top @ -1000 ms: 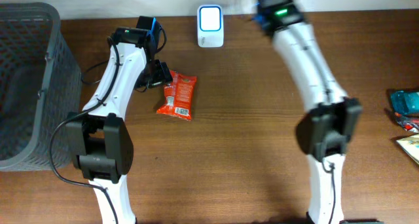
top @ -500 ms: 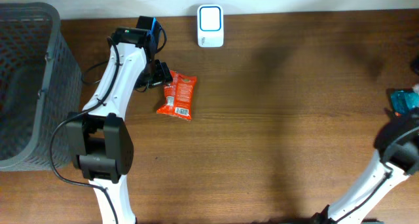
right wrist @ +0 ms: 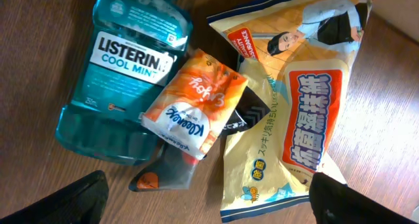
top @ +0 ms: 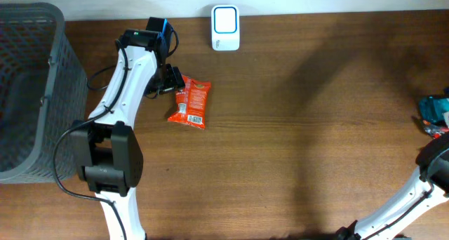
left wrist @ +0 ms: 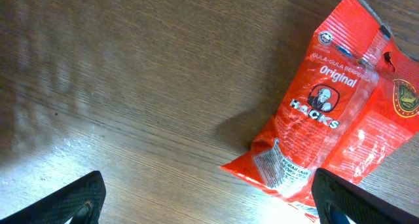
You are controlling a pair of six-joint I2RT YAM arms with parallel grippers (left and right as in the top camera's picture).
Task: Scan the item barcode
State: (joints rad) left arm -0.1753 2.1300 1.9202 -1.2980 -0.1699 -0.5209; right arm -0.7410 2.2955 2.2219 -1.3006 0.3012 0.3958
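Left wrist: left pincer wide, empty; red candy bag just ahead, by 1 fingertip. Right pincer wide.

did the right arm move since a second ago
Yes. The right arm swung rightward, from beside the white scanner to the table's right edge, near the Listerine bottle.
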